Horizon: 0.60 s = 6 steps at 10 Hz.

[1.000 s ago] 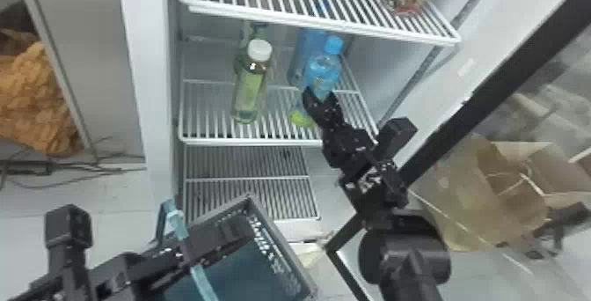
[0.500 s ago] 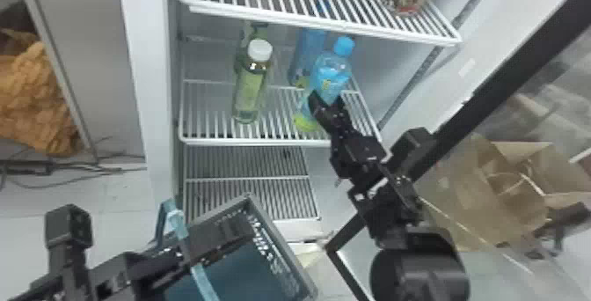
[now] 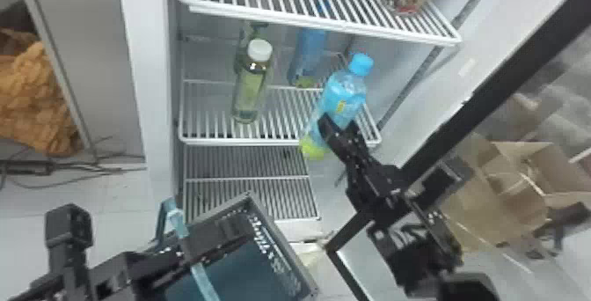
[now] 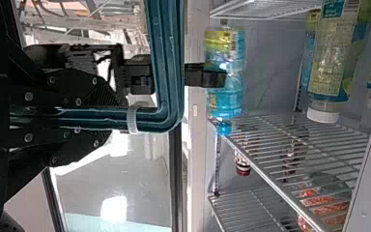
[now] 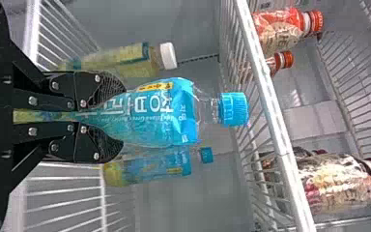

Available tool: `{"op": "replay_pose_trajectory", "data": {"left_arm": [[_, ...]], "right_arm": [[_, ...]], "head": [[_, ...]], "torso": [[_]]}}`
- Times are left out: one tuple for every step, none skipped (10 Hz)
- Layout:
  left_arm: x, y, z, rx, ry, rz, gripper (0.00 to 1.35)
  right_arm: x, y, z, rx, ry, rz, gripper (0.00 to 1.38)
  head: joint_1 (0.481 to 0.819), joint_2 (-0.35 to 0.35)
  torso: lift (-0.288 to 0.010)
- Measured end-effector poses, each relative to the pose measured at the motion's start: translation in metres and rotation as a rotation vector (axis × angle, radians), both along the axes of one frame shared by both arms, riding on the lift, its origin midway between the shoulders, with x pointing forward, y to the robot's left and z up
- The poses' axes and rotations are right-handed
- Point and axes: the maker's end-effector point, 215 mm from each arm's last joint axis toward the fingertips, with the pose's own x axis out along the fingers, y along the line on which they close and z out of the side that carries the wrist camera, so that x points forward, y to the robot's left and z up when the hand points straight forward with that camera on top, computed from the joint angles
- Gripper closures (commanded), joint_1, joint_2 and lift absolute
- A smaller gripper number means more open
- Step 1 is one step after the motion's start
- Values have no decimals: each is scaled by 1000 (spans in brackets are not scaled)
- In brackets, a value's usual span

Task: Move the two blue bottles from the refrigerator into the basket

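Observation:
In the head view my right gripper (image 3: 338, 133) is shut on the front blue bottle (image 3: 341, 97), which leans at the front edge of the middle shelf, its base just past the edge. The right wrist view shows the right gripper (image 5: 101, 116) clamping the blue bottle (image 5: 149, 113) around its body. Behind it the second blue bottle (image 3: 310, 51) stands on the middle shelf. At lower left my left gripper (image 3: 211, 238) is at the basket (image 3: 286, 251); the left wrist view has the left gripper (image 4: 116, 118) shut on the basket's teal handle (image 4: 169, 72).
A green bottle (image 3: 250, 84) with a white cap stands left of the blue ones. The upper shelf (image 3: 343, 27) is close above them, bearing orange and dark-patterned items. The refrigerator's open door (image 3: 497, 75) and a cardboard box (image 3: 510, 190) are on the right.
My right gripper has moved toward the right and forward out of the shelf, bringing the front blue bottle away from the second one. The left arm and basket have kept still.

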Motion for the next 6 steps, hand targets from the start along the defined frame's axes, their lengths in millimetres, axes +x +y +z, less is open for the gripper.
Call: {"op": "replay_pose_trajectory", "data": {"left_arm": [[0, 0, 0, 0, 0, 1, 1197], [0, 0, 0, 1, 0, 1, 1197], [0, 0, 0, 1, -2, -1, 1197], [0, -1, 0, 2, -2, -3, 1197], [-1, -1, -1, 5, -2, -4, 1197], [-1, -1, -2, 9, -1, -6, 1197]], "right_arm": [[-13, 5, -2, 17, 28, 16, 1274], [-24, 13, -5, 30, 54, 41, 1274], [-36, 21, -5, 43, 77, 69, 1274], [-47, 27, -3, 51, 99, 94, 1274], [-60, 34, -2, 58, 127, 121, 1274], [-74, 43, -3, 71, 163, 157, 1274]], "head": [[695, -350], [695, -350], [695, -350], [695, -350], [695, -350], [695, -350]], "torso": [[-216], [-216], [-216], [-216], [-216], [-216]]}}
